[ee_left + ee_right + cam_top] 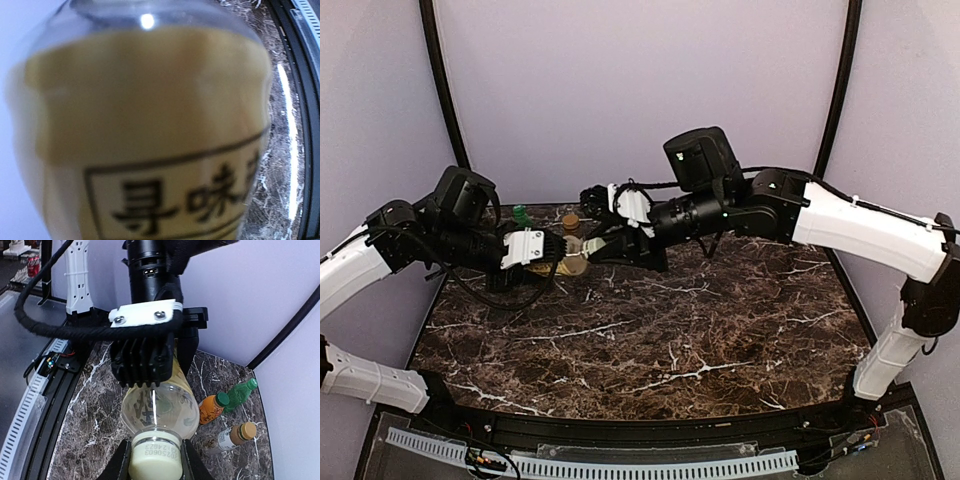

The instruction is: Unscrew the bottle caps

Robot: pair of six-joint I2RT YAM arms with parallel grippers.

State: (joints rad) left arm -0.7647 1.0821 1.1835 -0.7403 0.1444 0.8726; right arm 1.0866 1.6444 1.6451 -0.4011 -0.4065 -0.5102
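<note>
The tall yellow tea bottle (159,407) is held lying sideways in the air between the two arms. Its labelled body (150,150) fills the left wrist view and hides that gripper's fingers. My left gripper (558,254) is shut on the bottle's body. My right gripper (154,462) is shut on the cream-white cap (154,456), one finger on each side. On the table lie the orange juice bottle (210,410) with a green cap (222,399), the slim green bottle (239,393) with a green cap (253,383), and the short brown bottle (230,438) with a golden-brown cap (247,430).
The dark marble table (670,340) has a black rail (620,435) along its near edge. Purple walls close in the back and sides. The three bottles on the table sit at the far left corner (545,218), just behind the grippers.
</note>
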